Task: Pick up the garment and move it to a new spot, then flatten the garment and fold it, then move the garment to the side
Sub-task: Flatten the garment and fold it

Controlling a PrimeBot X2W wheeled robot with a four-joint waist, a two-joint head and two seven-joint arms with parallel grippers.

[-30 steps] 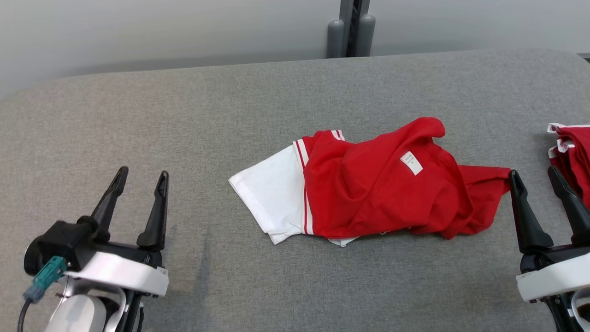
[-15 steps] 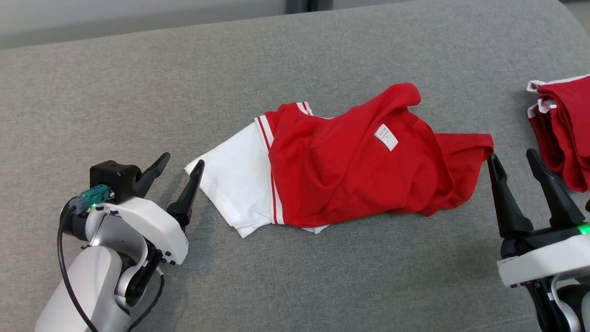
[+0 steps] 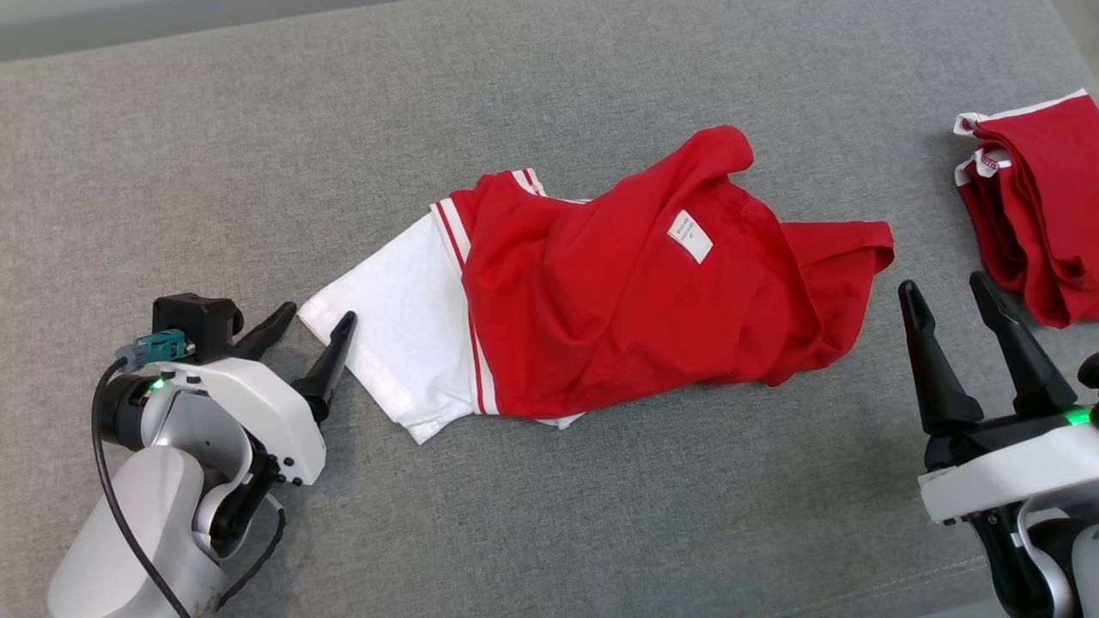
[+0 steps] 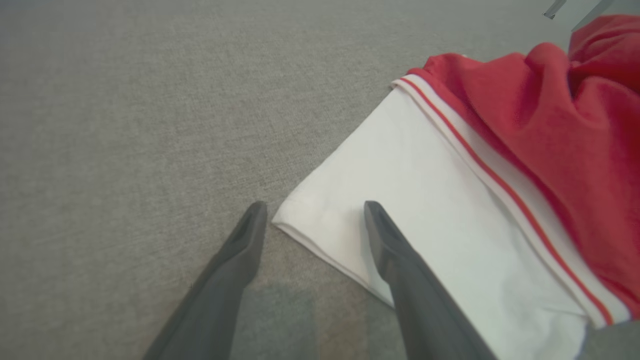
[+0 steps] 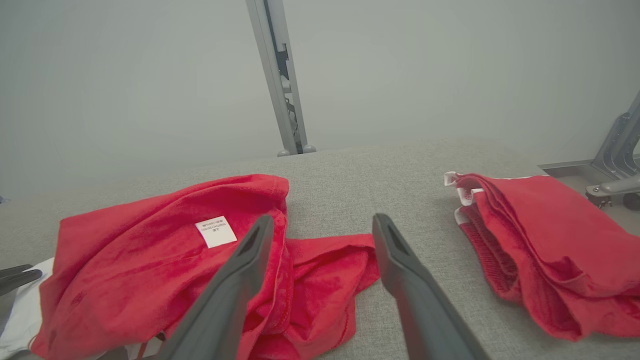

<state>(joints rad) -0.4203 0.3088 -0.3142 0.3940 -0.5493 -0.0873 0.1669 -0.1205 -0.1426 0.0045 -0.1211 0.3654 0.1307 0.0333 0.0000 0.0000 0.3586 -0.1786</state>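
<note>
1. The left gripper (image 3: 318, 312) is spread wide at the white corner of the garment (image 3: 601, 300), which is bunched in the middle of the table (image 3: 258, 129).
2. The right gripper (image 3: 943, 283) is spread wide beside the red edge.
3. If too little cloth is pinched, it could be dropped.

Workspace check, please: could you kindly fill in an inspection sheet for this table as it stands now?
Surface: grey fabric-covered table.
Job's things: red-and-white garment, crumpled, mid-table, not yet folded.
Clutter: red clothes pile at the right.
Grippers: left gripper open, straddling the white sleeve corner; right gripper open, beside the garment's red end, holding nothing.
Cables: teal-plugged cable on the left wrist.
Surroundings: pale wall, metal post.
</note>
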